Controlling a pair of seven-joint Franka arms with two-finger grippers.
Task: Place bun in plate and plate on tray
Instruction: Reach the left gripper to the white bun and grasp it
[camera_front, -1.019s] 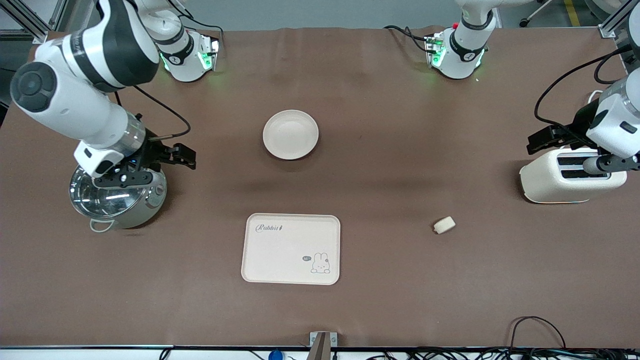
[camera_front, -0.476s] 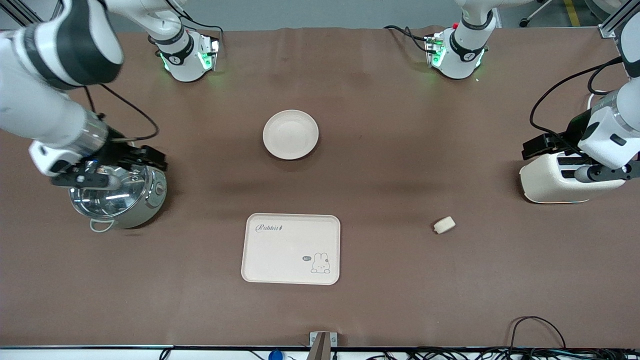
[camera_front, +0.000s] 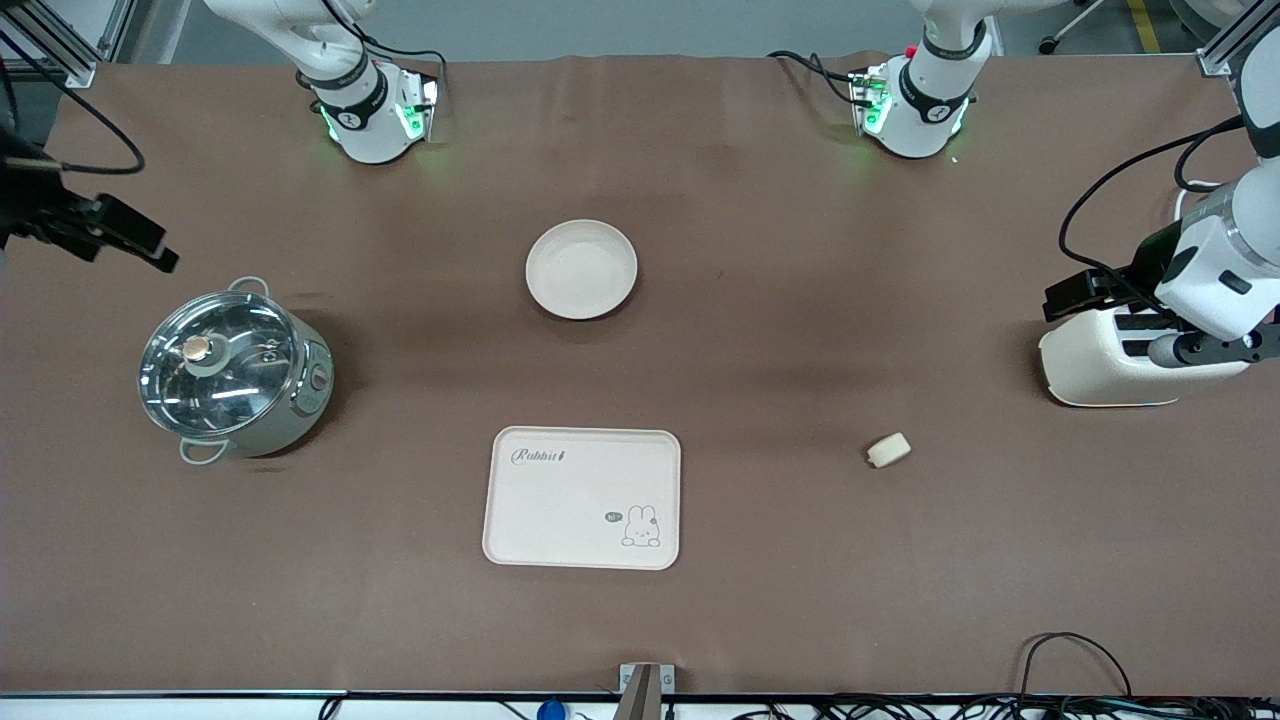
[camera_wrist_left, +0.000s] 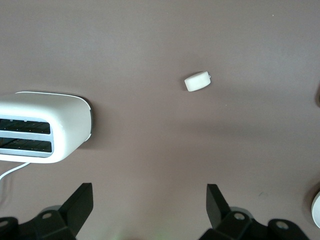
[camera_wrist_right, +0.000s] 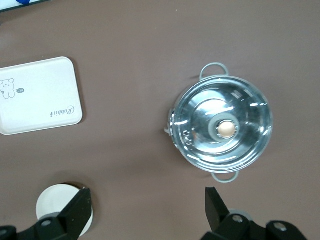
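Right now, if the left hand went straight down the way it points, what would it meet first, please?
Probably bare table: the left hand is open, with the toaster to one side and the bun ahead, neither between its fingers. Depth is unclear.

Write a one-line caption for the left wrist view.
Open left end effector over bare table, with the bun lying untouched and the toaster beside it.

White arms (camera_front: 1225, 260) – black grippers, green-lit bases (camera_front: 375, 115)

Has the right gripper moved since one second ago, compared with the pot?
Yes. The right gripper, open, was over the pot; now it is off the pot, toward the table edge at the right arm's end.
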